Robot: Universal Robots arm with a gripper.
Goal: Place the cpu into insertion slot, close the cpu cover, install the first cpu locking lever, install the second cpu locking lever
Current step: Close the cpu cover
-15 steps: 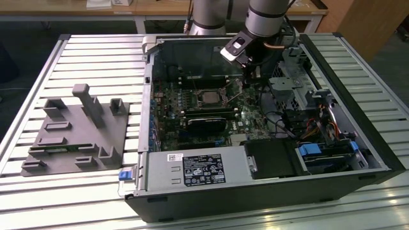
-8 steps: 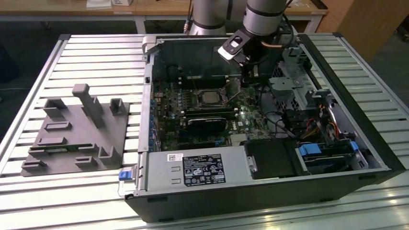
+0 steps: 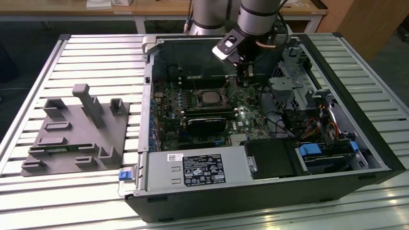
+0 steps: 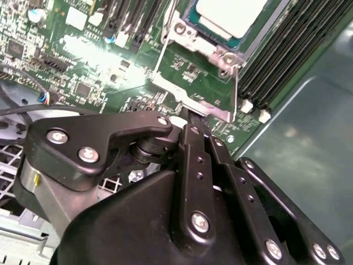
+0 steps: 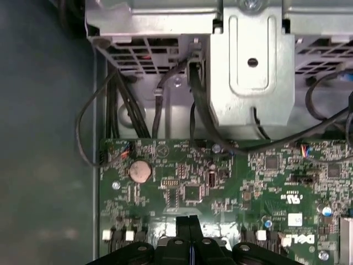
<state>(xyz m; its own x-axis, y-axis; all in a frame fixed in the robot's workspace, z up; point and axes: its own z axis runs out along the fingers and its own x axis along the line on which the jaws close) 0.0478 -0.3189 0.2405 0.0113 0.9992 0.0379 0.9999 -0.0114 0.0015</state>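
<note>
Black claw (image 4: 189, 118) (fingers pressed together, seemingly empty) hovers near the socketed cpu (image 4: 229, 14)

- An open computer case (image 3: 255, 199) lies on a slatted metal table (image 3: 96, 52).
- The arm (image 3: 259, 14) reaches down into the case.
- Its gripper (image 3: 244, 80) hangs low over the motherboard (image 3: 169, 120), near the cpu (image 3: 209, 98), toward the exterior view's right.
- A grey fixture (image 3: 70, 139) sits on the exterior view's left.
</note>
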